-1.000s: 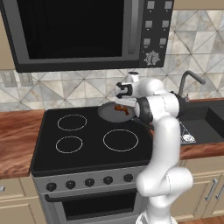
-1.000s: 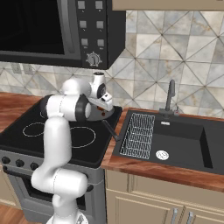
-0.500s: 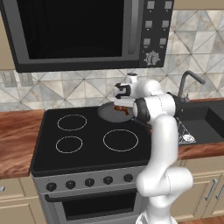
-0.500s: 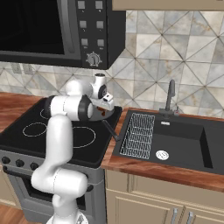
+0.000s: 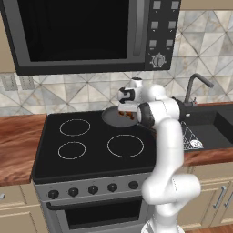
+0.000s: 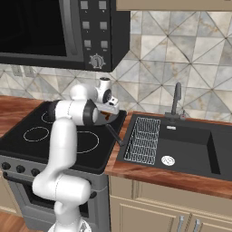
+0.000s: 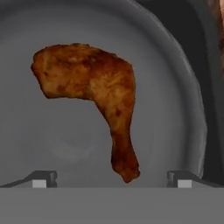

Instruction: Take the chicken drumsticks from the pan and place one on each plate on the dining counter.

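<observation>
The dark grey pan (image 5: 111,117) sits on the stove's back right burner, its handle (image 6: 116,134) pointing toward the front right. One orange-brown chicken drumstick (image 7: 100,96) lies inside the pan (image 7: 43,144), thick end at the upper left of the hand view and thin end at the bottom. My gripper (image 7: 112,179) hangs just above it, open, its fingertips (image 7: 43,178) standing wide on either side of the thin end without touching it. From the base views the gripper (image 5: 126,110) points down into the pan (image 6: 105,118). The plates and the dining counter are out of view.
A black microwave (image 5: 86,34) hangs close above the stove (image 5: 91,141). Right of the stove lie a wire rack (image 6: 144,139), a dark sink (image 6: 190,149) and a faucet (image 6: 176,97). Wood counters (image 5: 18,141) flank the stove.
The hand has come down and slightly left, closer to the pan. The jaws have stayed open.
</observation>
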